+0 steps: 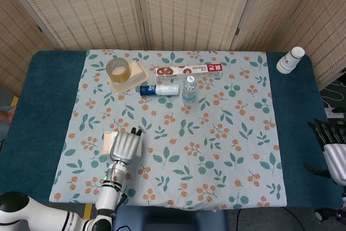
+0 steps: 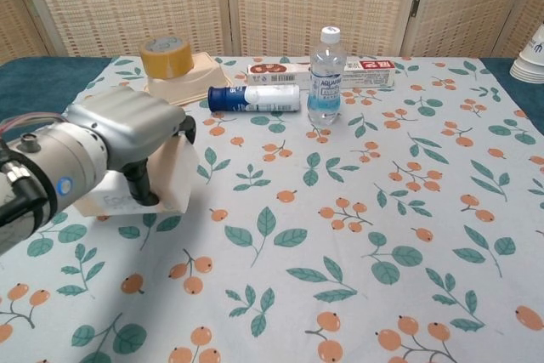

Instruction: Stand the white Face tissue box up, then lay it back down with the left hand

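One Face tissue box, tilted, gripped by left hand; right hand holds nothing.

White Face tissue box, tilted up on edge, front-left on tablecloth.

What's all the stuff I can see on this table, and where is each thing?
tissue box: one, white, near left of the cloth, held by the left hand.
tape roll: one, tan, on the tray.
tray: one, cream, far left.
tube: one, white with a blue cap, lying mid-table.
water bottle: one, clear, upright beside the tube.
long box: one, red and white, far centre.
paper cups: white stack, far right corner.
tablecloth: one, floral.
left hand: grips the tissue box.
right hand: off the table's right edge, holding nothing.
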Available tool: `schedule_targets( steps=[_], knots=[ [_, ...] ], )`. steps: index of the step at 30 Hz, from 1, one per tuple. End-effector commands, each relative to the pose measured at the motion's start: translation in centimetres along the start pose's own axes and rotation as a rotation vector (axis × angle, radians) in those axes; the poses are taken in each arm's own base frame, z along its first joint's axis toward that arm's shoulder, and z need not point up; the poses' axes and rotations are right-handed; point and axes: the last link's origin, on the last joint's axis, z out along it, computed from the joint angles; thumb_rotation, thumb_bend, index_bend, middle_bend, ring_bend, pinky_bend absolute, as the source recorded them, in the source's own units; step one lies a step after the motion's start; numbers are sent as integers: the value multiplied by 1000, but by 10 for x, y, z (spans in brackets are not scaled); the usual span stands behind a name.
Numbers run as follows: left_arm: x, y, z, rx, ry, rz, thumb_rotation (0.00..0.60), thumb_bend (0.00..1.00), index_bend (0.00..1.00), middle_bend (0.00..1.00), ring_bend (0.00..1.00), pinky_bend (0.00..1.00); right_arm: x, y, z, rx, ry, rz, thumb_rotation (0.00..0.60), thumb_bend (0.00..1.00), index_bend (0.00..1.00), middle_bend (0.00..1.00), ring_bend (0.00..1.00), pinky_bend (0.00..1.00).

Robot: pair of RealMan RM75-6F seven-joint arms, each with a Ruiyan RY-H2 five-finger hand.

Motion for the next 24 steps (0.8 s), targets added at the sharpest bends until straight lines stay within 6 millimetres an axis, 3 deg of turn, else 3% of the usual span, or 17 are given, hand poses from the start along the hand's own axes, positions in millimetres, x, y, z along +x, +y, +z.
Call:
schedule_targets(
  steps=[1, 10, 18, 24],
  knots=[
    [30, -3, -9, -45, 181, -207, 600, 267, 500, 592, 1000, 1000, 0, 0, 0, 0, -3, 0, 600, 116, 31, 0, 0, 0],
    [32, -18, -4, -98, 366, -694, 600, 246, 517, 618, 1000, 1000, -3, 0, 3, -9, -15, -7, 600, 116, 31, 0, 0, 0],
    [3, -37, 8, -21, 475, -1056, 600, 227, 502, 602, 1000, 1000, -5, -1, 6, -18, -18, -17, 600, 116, 31, 0, 0, 0],
    [-22, -42, 13, 38, 506, -1131, 600, 225, 463, 565, 1000, 1000, -7, -1, 6, -19, -23, -20, 600, 116, 31, 0, 0, 0]
  ],
)
